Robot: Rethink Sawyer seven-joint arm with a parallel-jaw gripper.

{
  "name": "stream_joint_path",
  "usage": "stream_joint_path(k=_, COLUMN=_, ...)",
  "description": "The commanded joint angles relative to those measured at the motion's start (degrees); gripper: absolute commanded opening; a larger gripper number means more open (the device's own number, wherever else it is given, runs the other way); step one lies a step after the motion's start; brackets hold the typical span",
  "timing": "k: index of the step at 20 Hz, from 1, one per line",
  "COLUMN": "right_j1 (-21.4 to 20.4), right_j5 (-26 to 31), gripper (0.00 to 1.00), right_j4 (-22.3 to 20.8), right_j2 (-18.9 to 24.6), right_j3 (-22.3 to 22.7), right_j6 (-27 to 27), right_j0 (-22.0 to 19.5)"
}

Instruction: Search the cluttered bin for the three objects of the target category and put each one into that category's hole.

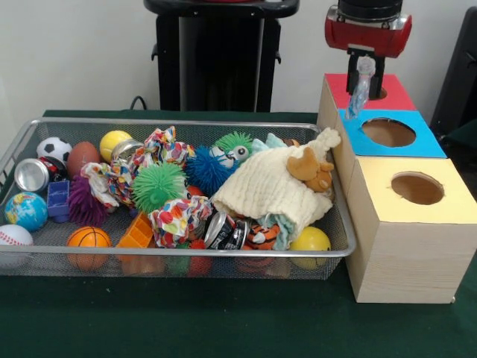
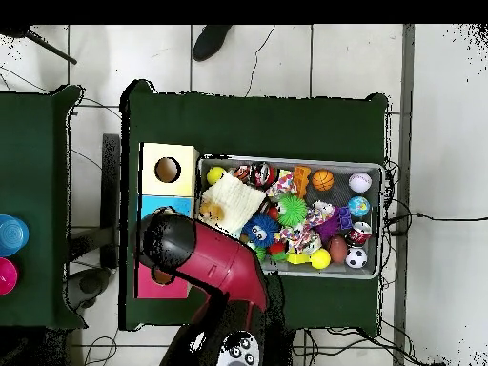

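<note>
From the front, my jaws point(image 1: 365, 71) are pinched on a crumpled clear plastic bottle point(image 1: 360, 93), which dangles over the box's red section point(image 1: 395, 95), its end reaching the blue section point(image 1: 425, 142); the yellow section point(image 1: 455, 190) sits nearest. Left of the box, the wire bin point(image 1: 339, 250) on the green worktop point(image 1: 223, 321) is heaped: a cream cloth point(image 1: 272, 186) with a small brown plush point(image 1: 313, 170) on top, a green spiky ball point(image 1: 156, 186), a basketball point(image 1: 88, 239), a globe ball point(image 1: 24, 211). Overhead, my arm point(image 2: 205, 257) covers the red end, hiding jaws and bottle, but a shoe point(image 2: 212, 40) shows at the far edge.
</note>
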Motion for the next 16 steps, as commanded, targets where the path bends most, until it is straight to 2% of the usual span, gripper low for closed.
stream_joint_path(k=1, right_j1=-1.7, right_j5=10.8, gripper=0.00, right_j4=-2.2, right_j2=-1.7, right_j3=-6.2, right_j6=18.8, right_j0=1.0)
stream_joint_path(k=8, right_j1=-2.3, right_j5=13.9, gripper=0.00, right_j4=-2.0, right_j2=-2.6, right_j3=-7.9, right_j6=18.9, right_j0=1.0)
stream_joint_path(k=10, right_j1=-1.9, right_j5=12.6, gripper=0.00, right_j4=-1.4, right_j2=-2.2, right_j3=-7.4, right_j6=18.6, right_j0=0.7)
stream_joint_path(k=16, right_j1=0.6, right_j5=2.2, gripper=0.00, right_j4=2.2, right_j2=1.7, right_j3=-3.2, right_j6=16.8, right_j0=0.0)
